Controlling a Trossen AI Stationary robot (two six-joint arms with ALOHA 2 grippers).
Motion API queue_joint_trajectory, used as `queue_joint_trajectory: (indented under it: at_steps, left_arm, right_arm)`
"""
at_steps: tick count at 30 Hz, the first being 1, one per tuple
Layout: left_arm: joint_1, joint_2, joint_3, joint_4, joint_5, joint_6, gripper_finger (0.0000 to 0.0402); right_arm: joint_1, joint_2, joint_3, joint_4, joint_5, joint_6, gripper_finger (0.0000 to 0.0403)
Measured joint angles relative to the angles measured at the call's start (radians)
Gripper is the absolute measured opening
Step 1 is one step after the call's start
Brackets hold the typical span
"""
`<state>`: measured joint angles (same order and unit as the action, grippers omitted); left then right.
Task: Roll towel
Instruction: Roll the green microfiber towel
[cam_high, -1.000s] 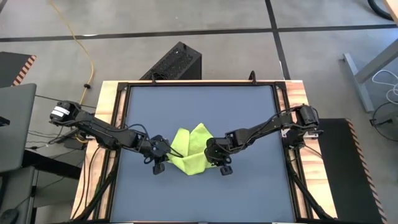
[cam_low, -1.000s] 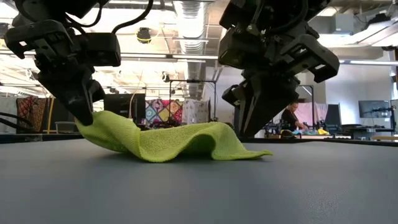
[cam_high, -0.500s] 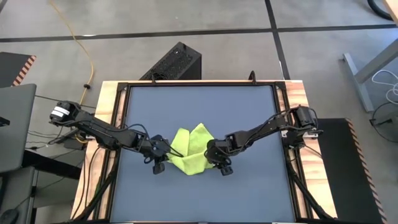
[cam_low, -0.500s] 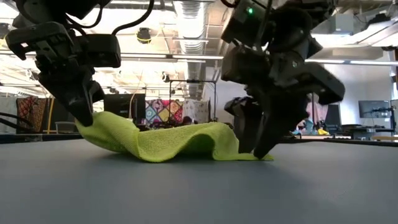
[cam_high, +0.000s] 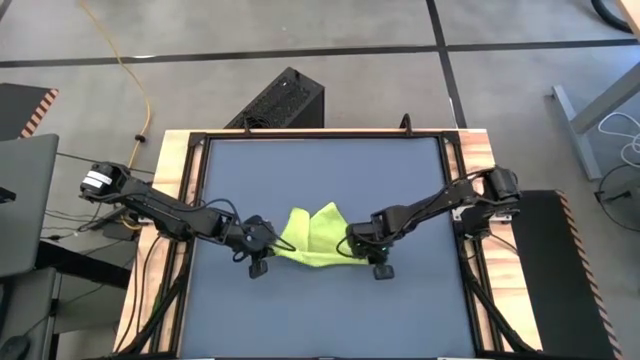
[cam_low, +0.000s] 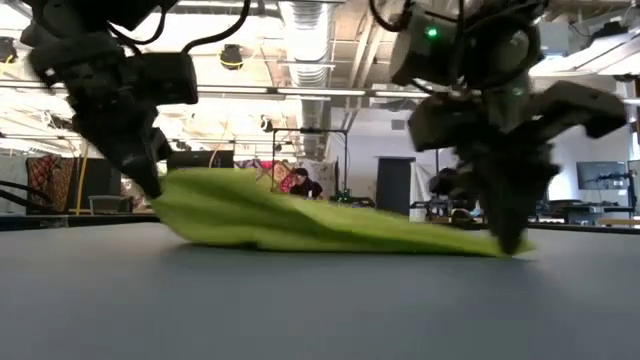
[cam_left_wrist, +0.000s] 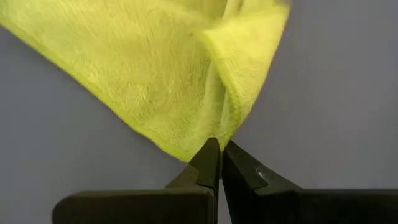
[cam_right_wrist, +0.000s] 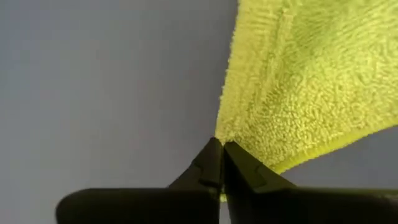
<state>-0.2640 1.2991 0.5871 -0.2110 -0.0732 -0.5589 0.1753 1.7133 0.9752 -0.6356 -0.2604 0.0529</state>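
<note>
The dark blue-grey flat table surface is carrying a small lime-green soft cloth towel, which is lying crumpled near the middle of the table, toward its front half, stretched between the two dark arms. In the low view the towel is sloping down from a raised corner on one side to a flat corner touching the table on the other. The left gripper is sitting at the towel's left end, its two dark fingers pressing together and pinching a folded corner of the towel, lifting it off the surface. The right gripper is sitting at the towel's right end, its fingers likewise pinching together on a towel corner low against the table.
</note>
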Motion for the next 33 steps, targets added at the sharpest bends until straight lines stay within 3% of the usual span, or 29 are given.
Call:
queue_joint_trajectory:
  at_steps: [4,8,13,17,20,22,25,33]
  left_arm:
    - [0.0,0.0,0.001,0.02,0.003,-0.005,0.0]
    - [-0.007,0.003,-0.001,0.107,0.049,0.031,0.0015]
    - [-0.004,0.005,-0.004,0.128,0.051,0.063,0.007]
    - [-0.009,0.018,0.0,0.335,0.051,0.247,0.0117]
    - [-0.02,0.071,0.001,0.416,0.091,0.442,0.0135]
    - [-0.015,0.122,0.009,0.442,0.151,0.489,0.0138]
    - [-0.003,0.226,0.052,0.473,0.239,0.481,0.0134]
    - [0.005,0.467,0.21,0.461,0.347,0.47,0.011]
  right_arm:
    - [0.005,-0.046,0.002,-0.081,-0.032,0.028,0.0011]
    - [0.01,-0.046,-0.001,-0.03,-0.043,0.03,0.0017]
    - [0.008,-0.019,0.0,-0.013,-0.036,0.048,0.0024]
    - [0.007,-0.001,0.002,0.019,-0.029,0.044,0.0019]
    - [0.005,0.016,0.002,0.027,-0.035,0.022,0.0021]
    - [0.005,0.018,0.002,0.029,-0.034,0.018,0.0022]
    - [0.005,0.019,0.003,0.029,-0.035,0.014,0.0022]
    - [0.006,0.019,0.003,-0.002,-0.035,-0.034,0.0022]
